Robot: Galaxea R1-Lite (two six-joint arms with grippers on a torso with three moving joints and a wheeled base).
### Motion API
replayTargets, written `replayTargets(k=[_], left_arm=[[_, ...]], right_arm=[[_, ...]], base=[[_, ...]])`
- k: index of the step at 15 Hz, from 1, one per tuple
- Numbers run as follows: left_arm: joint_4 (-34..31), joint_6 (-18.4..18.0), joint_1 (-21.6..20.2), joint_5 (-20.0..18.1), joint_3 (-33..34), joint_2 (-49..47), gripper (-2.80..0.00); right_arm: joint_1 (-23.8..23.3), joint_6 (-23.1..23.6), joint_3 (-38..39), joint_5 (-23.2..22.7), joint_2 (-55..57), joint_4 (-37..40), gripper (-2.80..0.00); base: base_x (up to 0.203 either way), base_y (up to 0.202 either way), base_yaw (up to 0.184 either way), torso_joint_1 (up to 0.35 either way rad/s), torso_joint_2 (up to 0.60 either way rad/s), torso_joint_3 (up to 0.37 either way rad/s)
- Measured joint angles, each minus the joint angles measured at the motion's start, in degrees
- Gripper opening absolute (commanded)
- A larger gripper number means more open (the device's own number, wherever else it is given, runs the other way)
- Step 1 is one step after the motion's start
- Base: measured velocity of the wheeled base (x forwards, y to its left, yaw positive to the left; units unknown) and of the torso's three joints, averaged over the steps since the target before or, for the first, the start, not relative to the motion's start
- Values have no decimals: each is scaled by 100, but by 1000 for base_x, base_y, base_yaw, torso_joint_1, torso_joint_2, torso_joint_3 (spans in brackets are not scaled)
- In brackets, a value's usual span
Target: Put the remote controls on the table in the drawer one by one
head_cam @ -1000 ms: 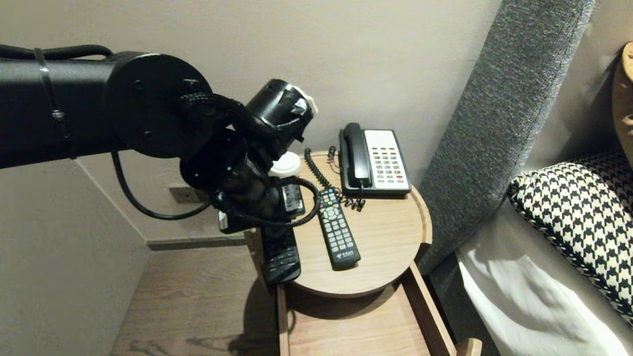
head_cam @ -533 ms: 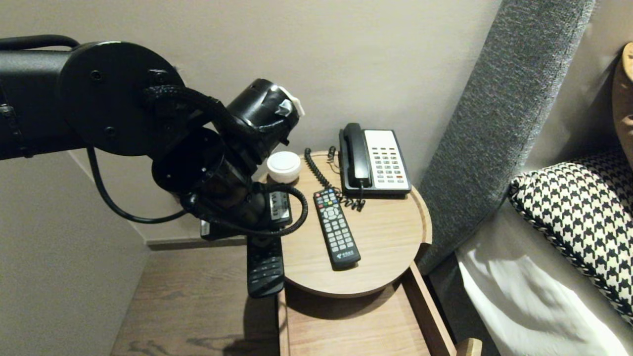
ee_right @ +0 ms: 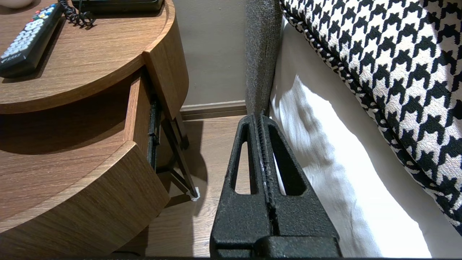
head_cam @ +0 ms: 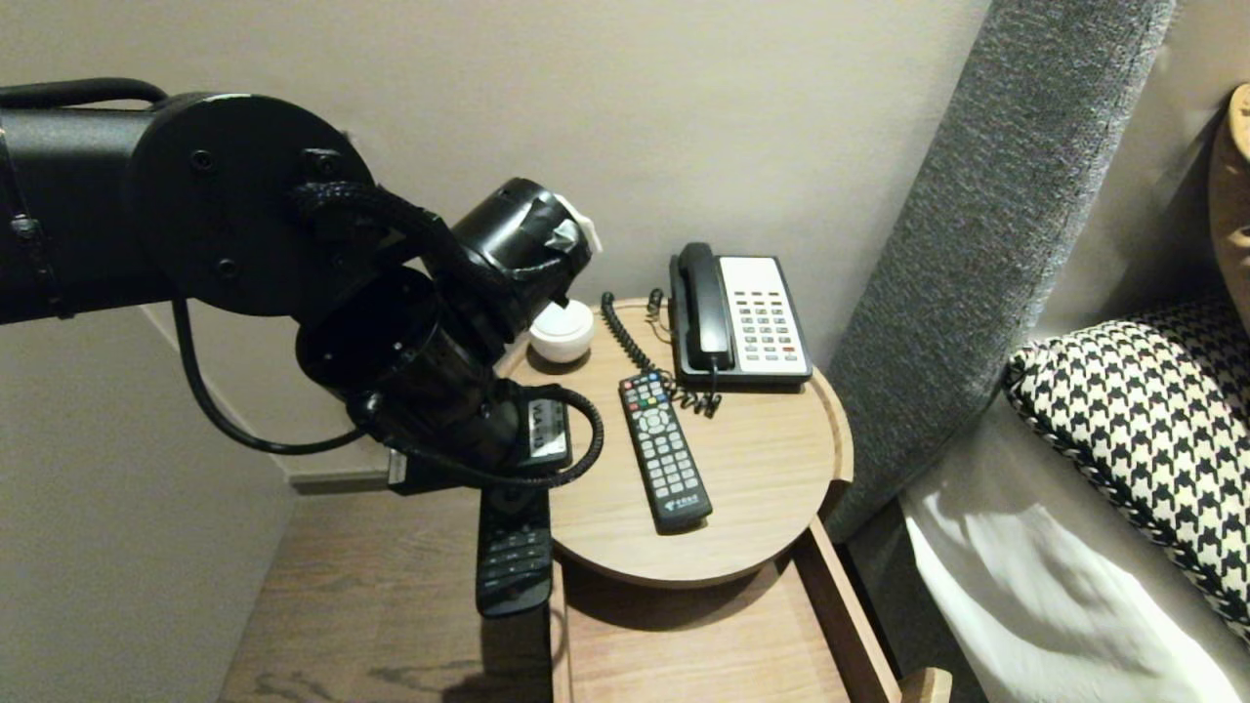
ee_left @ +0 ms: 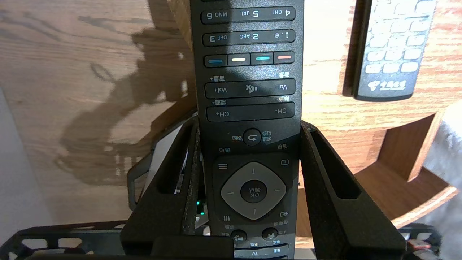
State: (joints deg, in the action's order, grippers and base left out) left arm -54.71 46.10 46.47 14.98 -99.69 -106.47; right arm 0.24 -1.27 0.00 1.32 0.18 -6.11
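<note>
Closest to the robot, the drawer of the round table stands pulled out, and its wooden bottom shows under the table top. Low on the right side, the right gripper is parked between the table and the bed, its two fingers pressed flat together with nothing between them; just beside it is the white bed sheet. On the left side, the left gripper is about half open and clamps a black remote by its long edges, one finger on each side, near the round OK pad. From the head view, this black remote hangs out of the gripper toward the robot, off the left edge of the table top, with its free end above the floor and just beside the left wall of the drawer. A little farther, a second remote lies flat on the table top, apart from the held one. Behind it, a telephone stands at the back of the table with its curly cord beside it, and a small white bowl sits at the back left, partly hidden by the arm. To the right are the grey headboard and a black and white pillow.
</note>
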Motion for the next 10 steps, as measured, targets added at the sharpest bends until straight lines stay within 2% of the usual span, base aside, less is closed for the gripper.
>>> replayTargets(k=[10], left_arm=[[-82,-186,-6,-209,98,-37,-280]], right_arm=[[0,-2,0,0,0,0,-280]], base=[[0,0,0,0,0,0]])
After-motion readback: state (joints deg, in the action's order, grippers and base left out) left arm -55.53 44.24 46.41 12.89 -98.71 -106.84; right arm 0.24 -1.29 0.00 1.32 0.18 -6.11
